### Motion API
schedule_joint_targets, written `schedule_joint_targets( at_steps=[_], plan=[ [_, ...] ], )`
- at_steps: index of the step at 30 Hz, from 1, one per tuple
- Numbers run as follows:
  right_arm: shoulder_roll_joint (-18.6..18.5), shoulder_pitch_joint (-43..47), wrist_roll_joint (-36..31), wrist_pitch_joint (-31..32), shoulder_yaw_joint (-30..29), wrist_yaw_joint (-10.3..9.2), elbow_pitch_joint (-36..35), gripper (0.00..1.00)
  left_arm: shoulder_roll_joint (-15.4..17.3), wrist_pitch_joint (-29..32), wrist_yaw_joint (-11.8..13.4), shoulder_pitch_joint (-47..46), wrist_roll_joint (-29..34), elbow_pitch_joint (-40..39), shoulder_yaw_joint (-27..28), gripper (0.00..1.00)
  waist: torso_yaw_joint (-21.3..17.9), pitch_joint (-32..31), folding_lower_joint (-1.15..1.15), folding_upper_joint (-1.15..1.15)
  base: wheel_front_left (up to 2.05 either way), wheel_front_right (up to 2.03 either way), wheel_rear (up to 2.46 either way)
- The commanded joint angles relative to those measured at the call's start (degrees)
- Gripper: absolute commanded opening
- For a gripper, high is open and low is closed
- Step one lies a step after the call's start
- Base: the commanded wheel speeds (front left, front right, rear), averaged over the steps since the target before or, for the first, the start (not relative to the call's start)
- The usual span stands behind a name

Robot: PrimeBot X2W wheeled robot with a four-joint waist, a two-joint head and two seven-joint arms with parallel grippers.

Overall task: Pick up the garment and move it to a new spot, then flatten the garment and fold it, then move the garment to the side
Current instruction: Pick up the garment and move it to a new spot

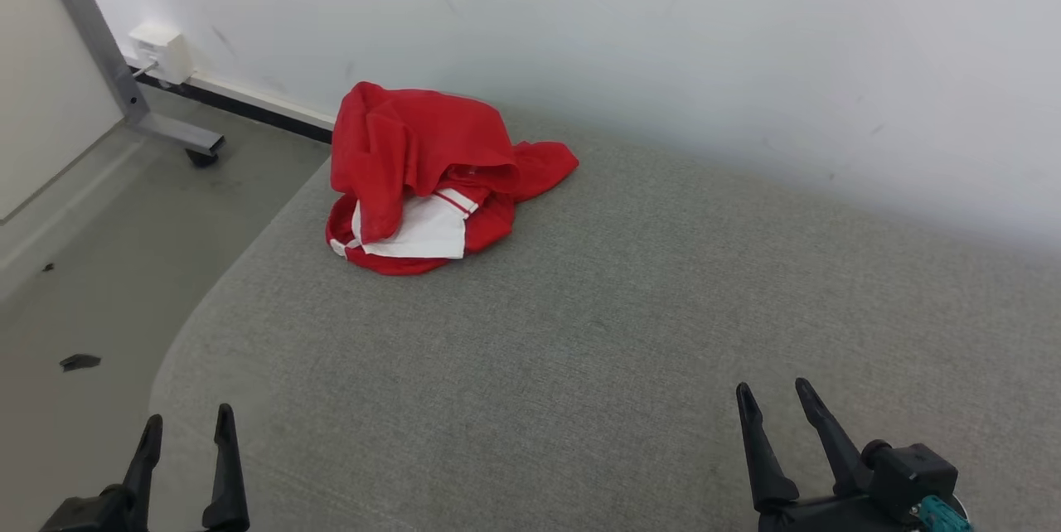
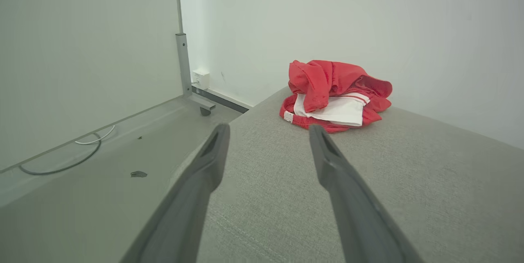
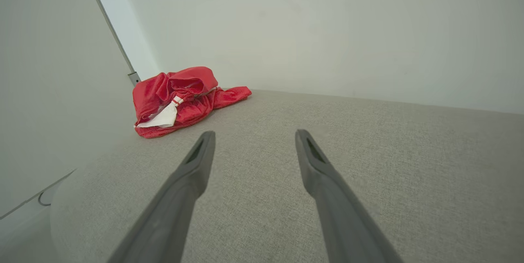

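the garment (image 1: 423, 159) is soft, creased red cloth with a slight sheen and a smooth white cloth panel. it lies on a cushion (image 1: 580, 350) covered in grey woven cloth, matt and coarse-grained. the left hand (image 1: 189, 416) and right hand (image 1: 773, 387) have fingers of what looks like matt dark plastic. the frame leg (image 1: 99, 43) is matt grey metal, the wall box (image 1: 162, 51) white plastic. the floor (image 1: 99, 267) is smooth and dully shiny. the wall (image 1: 704, 35) is matt, scuffed paint.
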Motion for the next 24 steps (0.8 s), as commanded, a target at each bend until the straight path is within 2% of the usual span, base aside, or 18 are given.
schedule_joint_targets(
  at_steps=[1,8,13,18,24],
  plan=[
    [-0.2,-0.7,0.0,0.1,0.0,-0.12,0.0,1.0,0.1,-0.4,0.2,0.5,-0.4,0.0,0.2,1.0,1.7,1.0,0.0,0.0,0.0,0.0,0.0],
    [-0.2,-1.7,-0.5,0.2,0.6,-0.12,0.5,1.0,0.3,-1.2,0.7,0.8,-1.4,0.3,0.9,1.0,1.9,1.7,0.0,0.0,0.0,0.0,0.0],
    [-0.2,-1.0,-0.8,0.0,-0.5,-0.12,0.4,1.0,1.0,-0.7,-0.2,-3.1,-1.9,1.5,0.6,1.0,1.7,2.1,0.0,0.0,0.0,0.0,0.0],
    [-0.2,-2.1,-3.4,1.0,-1.7,-0.12,-1.0,1.0,2.0,0.6,-1.0,-9.4,-3.2,2.1,0.7,1.0,-1.6,5.5,0.0,0.0,0.0,0.0,0.0],
    [-0.2,-4.4,-7.5,2.2,-4.6,-0.12,-4.0,1.0,4.4,0.8,-2.1,-21.1,-5.8,4.7,2.5,1.0,-8.4,12.3,0.0,0.0,0.0,0.0,0.0]
  ],
)
